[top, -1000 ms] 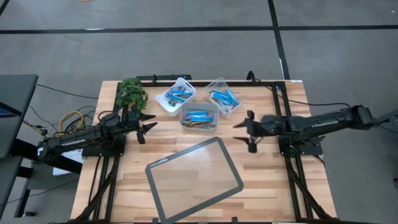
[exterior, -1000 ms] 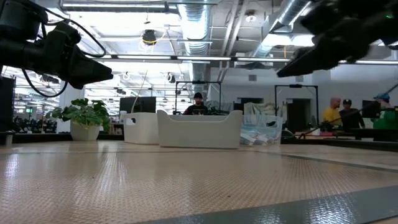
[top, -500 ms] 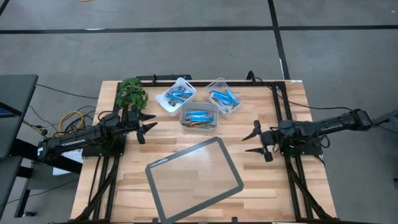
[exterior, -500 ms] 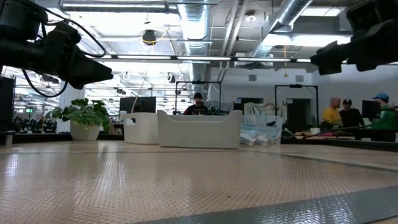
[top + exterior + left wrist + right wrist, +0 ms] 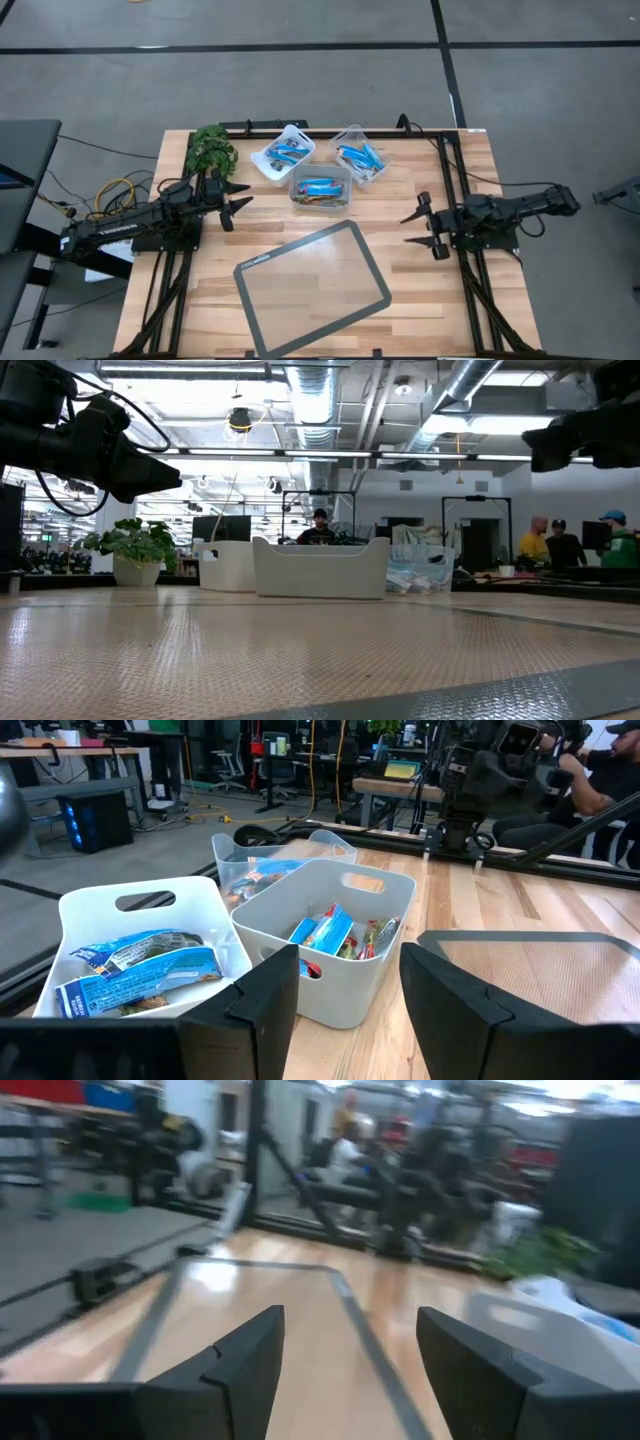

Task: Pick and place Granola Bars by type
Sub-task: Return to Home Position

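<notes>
Granola bars with blue and mixed orange-brown wrappers lie in three tubs near the table's far edge: a white tub point(image 5: 283, 153), a grey middle tub point(image 5: 320, 189) and a clear tub point(image 5: 358, 157). In the left wrist view the white tub point(image 5: 140, 960) holds blue bars and the grey tub point(image 5: 335, 935) holds mixed ones. My left gripper point(image 5: 238, 201) hovers open above the table, left of the tubs. My right gripper point(image 5: 421, 227) hovers open near the table's right edge, empty.
A dark-framed flat tray point(image 5: 312, 287) lies on the table's near middle. A small green plant point(image 5: 211, 148) stands at the far left corner. People stand in the room beyond the table in the low view.
My right gripper has drawn back toward the table's right edge and slightly toward the near edge, staying open and empty. The left arm and the tubs have kept still.
</notes>
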You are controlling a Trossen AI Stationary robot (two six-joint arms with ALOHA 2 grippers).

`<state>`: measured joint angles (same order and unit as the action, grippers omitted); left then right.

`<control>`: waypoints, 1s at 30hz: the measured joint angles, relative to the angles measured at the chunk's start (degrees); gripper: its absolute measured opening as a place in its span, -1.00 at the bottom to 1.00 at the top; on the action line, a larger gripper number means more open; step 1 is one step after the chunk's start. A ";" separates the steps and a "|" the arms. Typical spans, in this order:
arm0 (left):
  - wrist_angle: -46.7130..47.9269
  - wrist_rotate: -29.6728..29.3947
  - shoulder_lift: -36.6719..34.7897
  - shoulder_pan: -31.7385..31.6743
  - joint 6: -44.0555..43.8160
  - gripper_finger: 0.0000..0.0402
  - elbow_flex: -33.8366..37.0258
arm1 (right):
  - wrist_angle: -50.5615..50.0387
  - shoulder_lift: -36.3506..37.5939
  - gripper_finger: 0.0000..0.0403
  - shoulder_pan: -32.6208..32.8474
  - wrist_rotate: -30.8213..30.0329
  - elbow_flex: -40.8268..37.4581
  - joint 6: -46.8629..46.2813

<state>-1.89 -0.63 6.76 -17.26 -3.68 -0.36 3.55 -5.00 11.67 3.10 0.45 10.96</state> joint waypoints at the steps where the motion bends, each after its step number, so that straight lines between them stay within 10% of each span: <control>1: 0.00 0.01 0.00 0.00 0.00 -0.16 -0.01 | -1.64 1.32 0.11 -0.01 -1.77 0.00 -0.05; 30: 0.00 0.01 -0.01 -0.01 0.00 -0.16 0.00 | -2.97 4.90 0.11 -0.55 -3.37 -0.04 2.58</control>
<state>-1.89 -0.62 6.74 -17.27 -3.68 -0.36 0.58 -0.10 11.11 -0.27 0.40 13.54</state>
